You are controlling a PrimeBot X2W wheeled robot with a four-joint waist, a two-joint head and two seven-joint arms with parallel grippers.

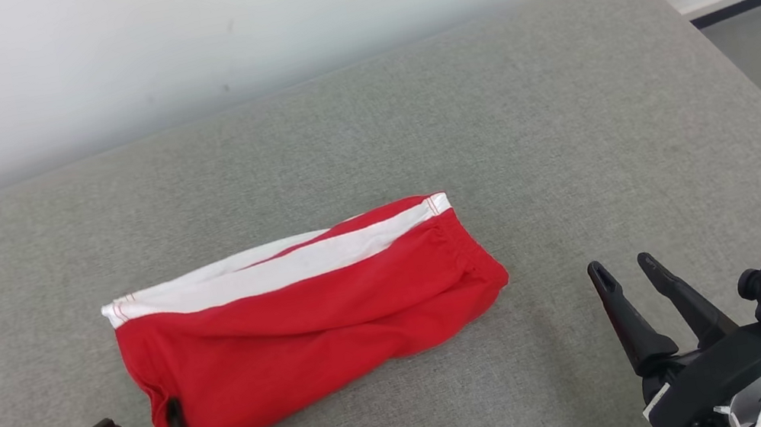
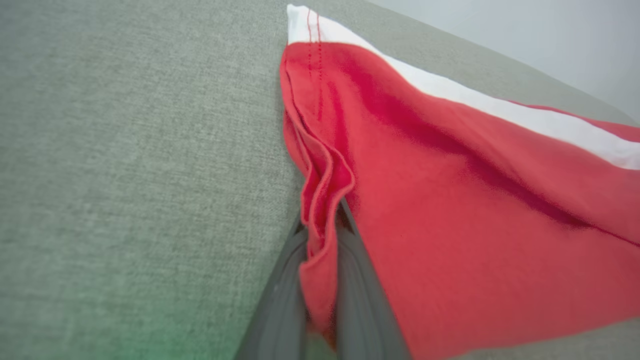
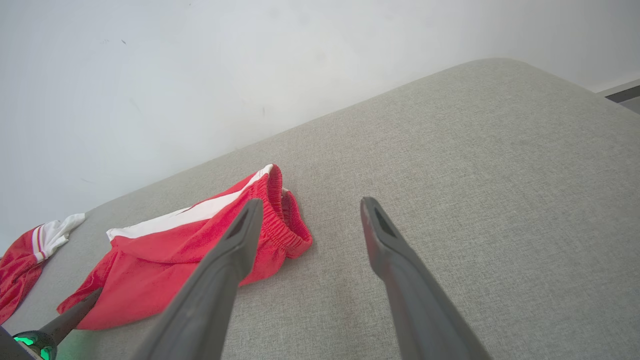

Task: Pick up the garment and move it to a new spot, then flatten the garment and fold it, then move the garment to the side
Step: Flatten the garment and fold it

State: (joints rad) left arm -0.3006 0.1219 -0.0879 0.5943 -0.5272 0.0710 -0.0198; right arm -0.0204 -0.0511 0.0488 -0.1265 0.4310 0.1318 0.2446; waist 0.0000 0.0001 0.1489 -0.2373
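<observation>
Risk: left hand (image 2: pixel 322 235) pinches only a bunched hem fold at the near-left corner of the garment (image 1: pixel 305 319). Dragging from that one corner would likely swing the folded red shorts round, open the layers or bunch them on the grey padded surface (image 1: pixel 568 135). The inner layers could slip out of a thin pinch. The left hand's jaws are closed tight on the cloth. The right hand (image 1: pixel 621 266) is spread wide, holding and touching nothing, hovering near the waistband end. The garment lies folded mid-surface, white stripe on the far side.
</observation>
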